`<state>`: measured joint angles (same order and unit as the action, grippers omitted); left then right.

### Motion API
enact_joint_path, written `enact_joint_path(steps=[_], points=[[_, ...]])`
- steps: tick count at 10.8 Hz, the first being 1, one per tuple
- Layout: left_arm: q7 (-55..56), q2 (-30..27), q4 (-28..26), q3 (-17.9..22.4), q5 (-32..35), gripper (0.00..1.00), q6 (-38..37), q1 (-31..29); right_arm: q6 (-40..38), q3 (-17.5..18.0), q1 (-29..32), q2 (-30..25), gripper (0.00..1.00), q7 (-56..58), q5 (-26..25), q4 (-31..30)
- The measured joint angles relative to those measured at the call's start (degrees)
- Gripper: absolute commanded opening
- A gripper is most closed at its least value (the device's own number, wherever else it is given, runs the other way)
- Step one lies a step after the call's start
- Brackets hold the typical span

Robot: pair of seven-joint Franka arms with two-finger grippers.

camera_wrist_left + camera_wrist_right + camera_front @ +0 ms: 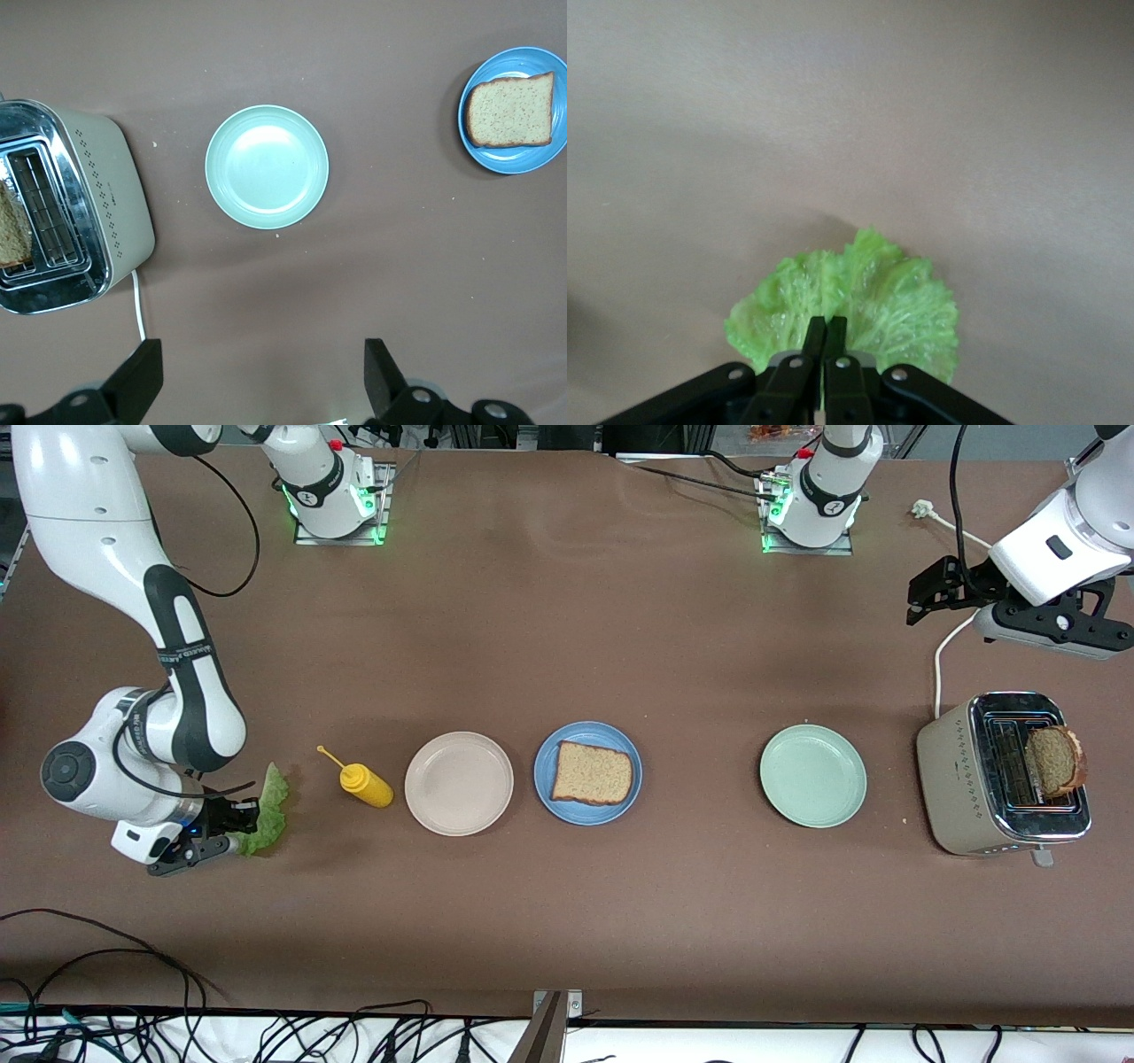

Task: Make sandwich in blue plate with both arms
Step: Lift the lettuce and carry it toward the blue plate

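Observation:
My right gripper (232,828) (825,332) is shut on the edge of the ruffled green lettuce leaf (268,806) (877,301), which is held just off the table at the right arm's end. The blue plate (543,784) (523,159) sits mid-table and holds one slice of wholegrain bread (592,773) (511,110). A second slice (1054,760) (11,232) stands in a slot of the toaster (957,779) (106,195). My left gripper (1063,627) (263,381) is open and empty, up in the air over the table by the toaster.
A yellow squeeze bottle (365,784) lies between the lettuce and a beige plate (459,783). A pale green plate (812,775) (266,166) sits between the blue plate and the toaster. The toaster's white cord (943,664) runs toward the left arm's base. Loose cables hang along the table's near edge.

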<state>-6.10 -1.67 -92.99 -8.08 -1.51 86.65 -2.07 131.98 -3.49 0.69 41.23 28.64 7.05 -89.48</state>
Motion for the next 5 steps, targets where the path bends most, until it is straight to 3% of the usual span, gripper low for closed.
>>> enact_joint_path(steps=[5], points=[[0.0, 0.03, 0.03, 0.01, 0.02, 1.0, -0.04, -0.04, -10.38, 0.0, 0.01, -7.12, 0.0, 0.15, 0.0, 0.04]])
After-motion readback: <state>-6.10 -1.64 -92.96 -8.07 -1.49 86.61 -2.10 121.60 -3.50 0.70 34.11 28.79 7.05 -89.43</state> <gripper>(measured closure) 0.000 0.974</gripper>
